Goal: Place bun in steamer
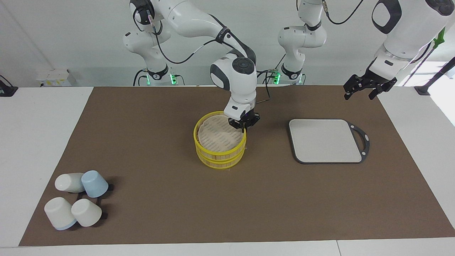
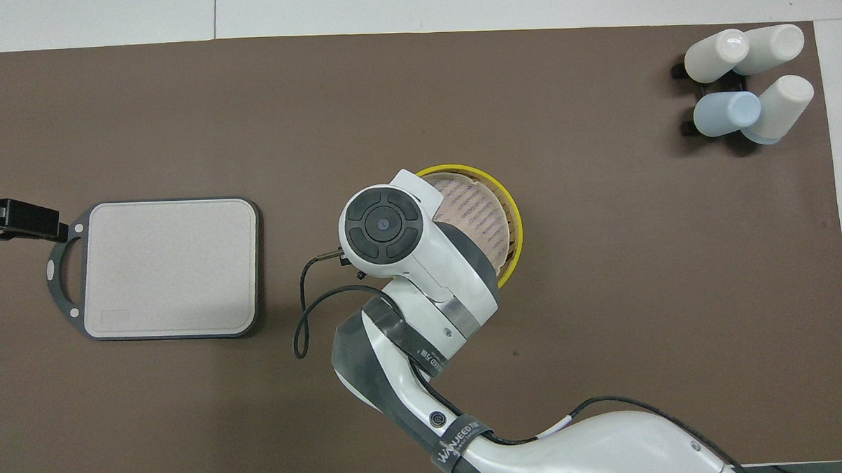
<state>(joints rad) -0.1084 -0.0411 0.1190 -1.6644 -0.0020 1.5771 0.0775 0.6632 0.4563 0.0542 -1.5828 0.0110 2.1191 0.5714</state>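
Overhead view shows the counter (image 2: pixel 605 293) covered by a brown mat (image 2: pixel 189 412), with everything standing on that mat. Largest on it is the grey board (image 1: pixel 325 140) with its dark handle loop, lying flat toward the left arm's end of the counter. Next in size is the steamer (image 1: pixel 220 140), a yellow-rimmed basket at mid-counter; its pale woven lid (image 1: pixel 217 133) sits on top, slightly tilted inside the rim. Four cups (image 1: pixel 76 199), three white and one blue, sit tilted in a tight cluster on a black rack toward the right arm's end, farther from the robots than the steamer.

Right gripper (image 1: pixel 244 124) is down at the steamer's rim, on the edge that faces the grey board, and its fingers (image 1: pixel 234 123) sit right at the lid's edge; whether they are clenched on anything I cannot tell, since the wrist hides them from above and they are dark against the rim from the facing view. Left gripper (image 1: pixel 368 87) hangs in the air over the edge of the mat at its own end, waiting, with its fingers spread apart and nothing between them.

As for the bun, neither view shows it.
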